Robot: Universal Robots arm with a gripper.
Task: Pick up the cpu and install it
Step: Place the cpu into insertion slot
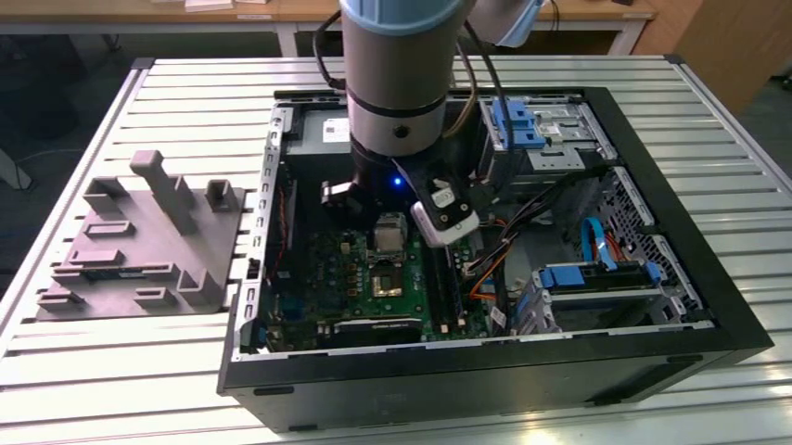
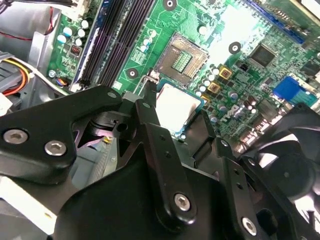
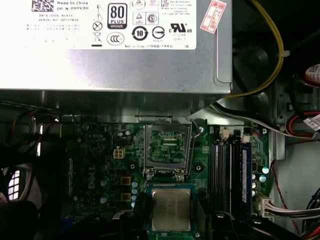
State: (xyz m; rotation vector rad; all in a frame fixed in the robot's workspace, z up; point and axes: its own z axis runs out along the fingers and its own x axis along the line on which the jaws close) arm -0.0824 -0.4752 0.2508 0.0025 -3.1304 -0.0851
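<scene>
Pickup looks done: the gripper (image 2: 175,107) is clenched on the cpu (image 3: 171,209), its 2 fingers (image 2: 152,125) at opposite edges. The cpu hangs just beside the open, empty socket (image 3: 167,147), apart from it; seating is not yet done.

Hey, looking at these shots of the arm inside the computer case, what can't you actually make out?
- Underside of the cpu: it faces the motherboard in both wrist views.
- Cpu's gripped edges: covered by the fingers of the end effector in the second wrist view.
- Contacts in the socket: too small in the first wrist view.
- Interior of the case behind the arm: hidden in the exterior view.
</scene>
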